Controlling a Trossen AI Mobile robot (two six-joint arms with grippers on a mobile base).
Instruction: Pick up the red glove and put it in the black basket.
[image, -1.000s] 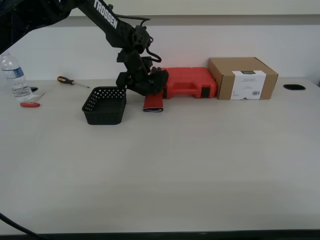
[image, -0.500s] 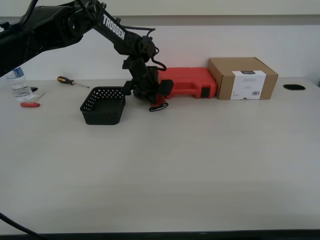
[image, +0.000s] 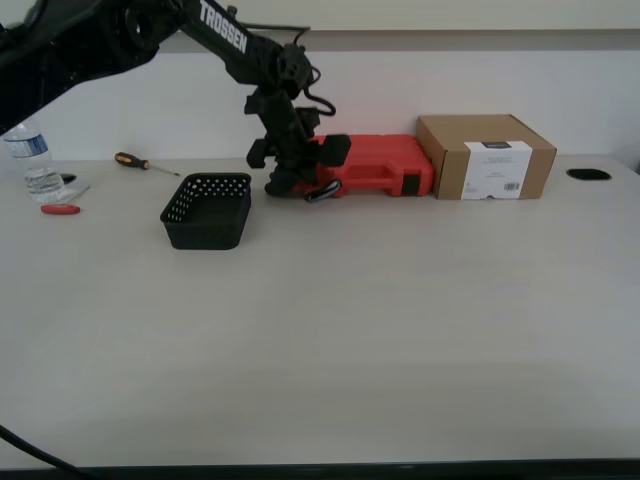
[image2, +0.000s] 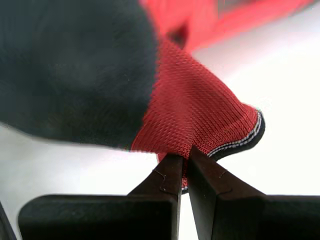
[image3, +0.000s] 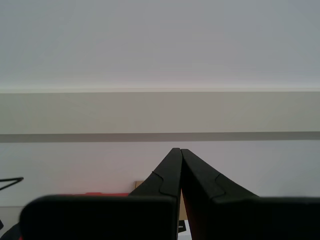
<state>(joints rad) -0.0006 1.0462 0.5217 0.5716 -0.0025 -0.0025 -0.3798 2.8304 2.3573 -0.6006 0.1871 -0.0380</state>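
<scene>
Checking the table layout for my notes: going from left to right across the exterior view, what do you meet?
Water bottle → red-handled tool → screwdriver → black basket → my first gripper holding the red glove → red tool case → cardboard box → dark table grommet.

A matte black arm (image: 150, 35) is seen, marked "TROSSEN" in white letters, with a black cable looped beside its wrist. Black fingers (image2: 167, 192) with thin seam lines are shown tapering to points above blocky black bases.
</scene>
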